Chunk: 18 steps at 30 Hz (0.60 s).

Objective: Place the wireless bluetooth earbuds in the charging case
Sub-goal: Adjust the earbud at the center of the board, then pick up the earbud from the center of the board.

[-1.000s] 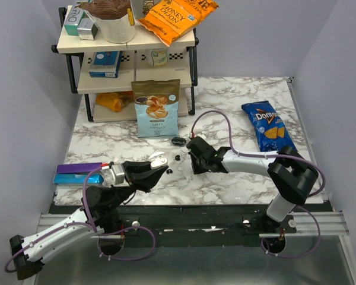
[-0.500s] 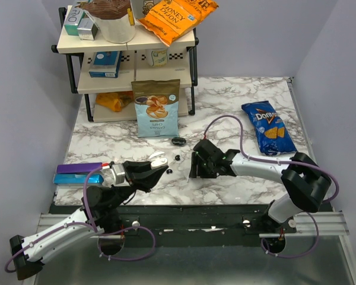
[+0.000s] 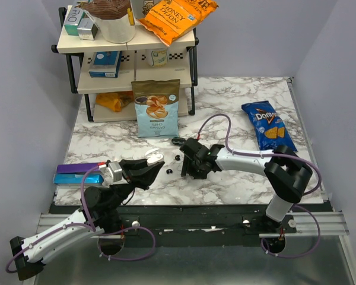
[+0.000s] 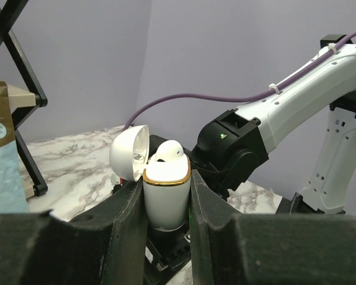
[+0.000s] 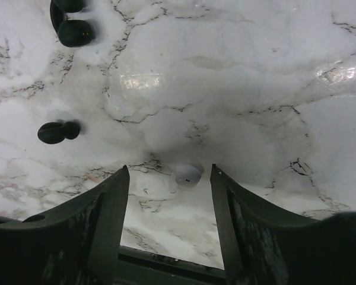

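Earbud [image 5: 187, 174], white, between right pincer's [image 5: 169, 173] open jaws

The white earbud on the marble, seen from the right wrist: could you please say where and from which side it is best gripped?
Probably across its rounded body, from straight above: the white earbud lies low on the marble, and the right tool stands open on either side of it.

White, gold-rimmed charging case [image 4: 166, 196] held upright, lid flipped open, one white earbud [image 4: 168, 151] seated inside; second white earbud [image 5: 188, 174] lies on the marble worktop [image 5: 255, 89] near its front edge.
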### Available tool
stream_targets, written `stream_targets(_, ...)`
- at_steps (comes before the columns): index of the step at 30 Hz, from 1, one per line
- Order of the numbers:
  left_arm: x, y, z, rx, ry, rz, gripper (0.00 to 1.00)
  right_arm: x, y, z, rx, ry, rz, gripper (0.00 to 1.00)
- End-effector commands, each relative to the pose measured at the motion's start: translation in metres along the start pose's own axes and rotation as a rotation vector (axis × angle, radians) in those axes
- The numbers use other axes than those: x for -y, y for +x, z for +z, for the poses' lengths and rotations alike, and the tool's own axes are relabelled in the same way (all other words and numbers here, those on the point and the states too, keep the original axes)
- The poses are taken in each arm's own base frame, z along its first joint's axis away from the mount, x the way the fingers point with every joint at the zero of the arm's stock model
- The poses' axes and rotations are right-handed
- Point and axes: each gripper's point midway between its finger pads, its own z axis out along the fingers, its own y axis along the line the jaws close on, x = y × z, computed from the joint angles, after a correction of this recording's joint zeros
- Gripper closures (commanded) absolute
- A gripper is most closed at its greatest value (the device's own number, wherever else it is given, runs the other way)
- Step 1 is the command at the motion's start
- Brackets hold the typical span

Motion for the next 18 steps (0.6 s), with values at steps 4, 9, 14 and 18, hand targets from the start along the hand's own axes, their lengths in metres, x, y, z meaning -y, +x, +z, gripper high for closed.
stream_targets(4,-0.014,-0.016,0.001,0.035,-0.096,-0.011,1.0,0.041,0.01,0.014,-0.028,0.243,0.036,0.39)
stream_targets(9,-0.023,-0.019,-0.002,0.038,-0.151,-0.013,1.0,0.049,0.006,0.015,-0.028,0.34,0.024,0.44)
stream_targets(14,-0.026,-0.021,-0.005,0.055,-0.166,-0.028,1.0,0.063,0.018,0.016,-0.064,0.434,0.0,0.44)
stream_targets(18,-0.026,-0.02,-0.005,0.052,-0.165,-0.034,1.0,0.066,0.026,0.019,-0.086,0.466,-0.005,0.48)
